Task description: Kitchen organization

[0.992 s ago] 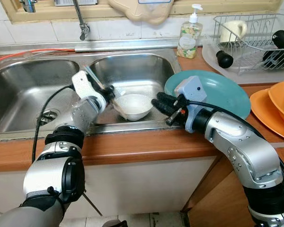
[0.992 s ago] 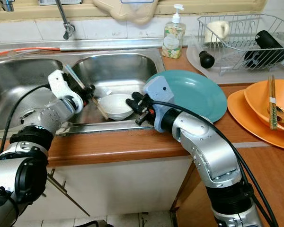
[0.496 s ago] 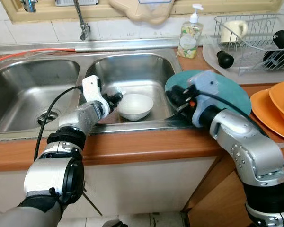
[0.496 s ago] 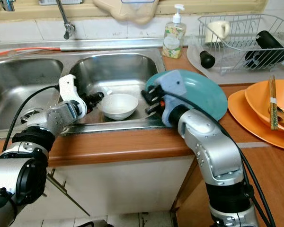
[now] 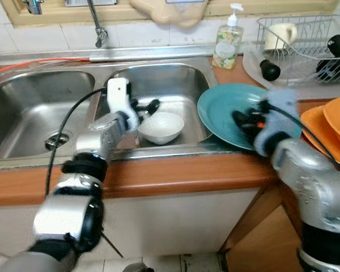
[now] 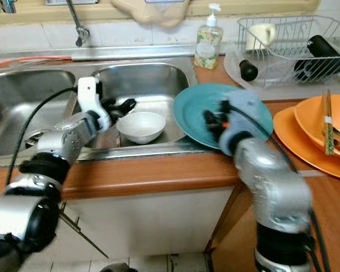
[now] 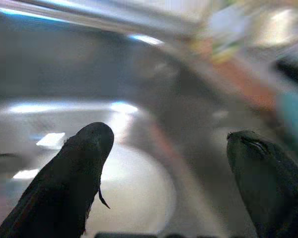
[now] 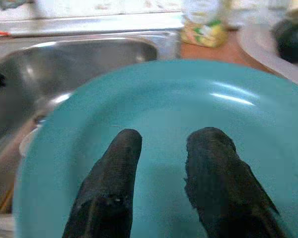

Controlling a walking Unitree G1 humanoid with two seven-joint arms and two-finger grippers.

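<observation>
The white bowl [image 5: 160, 127] sits upright on the floor of the right basin of the steel sink [image 5: 158, 79], near the front wall; it looks like glazed ceramic, so I judge it stiff, rather light, breakable if it knocks the metal, and perhaps slippery if it is wet; the best hold seems to be on its rim, one finger inside and one outside, because the round wall gives nothing to pinch; the left gripper [image 5: 144, 107] hangs just above the back-left edge of the bowl, its two black fingers [image 7: 74, 173] spread apart and holding nothing, the pale bowl visible between them in the left wrist view; I cannot tell if a fingertip touches the rim; beside the sink the teal plate [image 5: 226, 110] lies on the wooden counter [image 5: 175, 173], its left edge reaching over the rim of the basin; it is wide, flat and smooth, probably heavier than the bowl, and it should be taken at the edge; the right gripper [image 8: 164, 163] is over the middle of this plate, fingers a little apart, gripping nothing; farther right are the orange dishes [image 5: 328, 127], and behind them the wire dish rack [image 5: 306, 45], and the soap bottle stands behind the teal plate
</observation>
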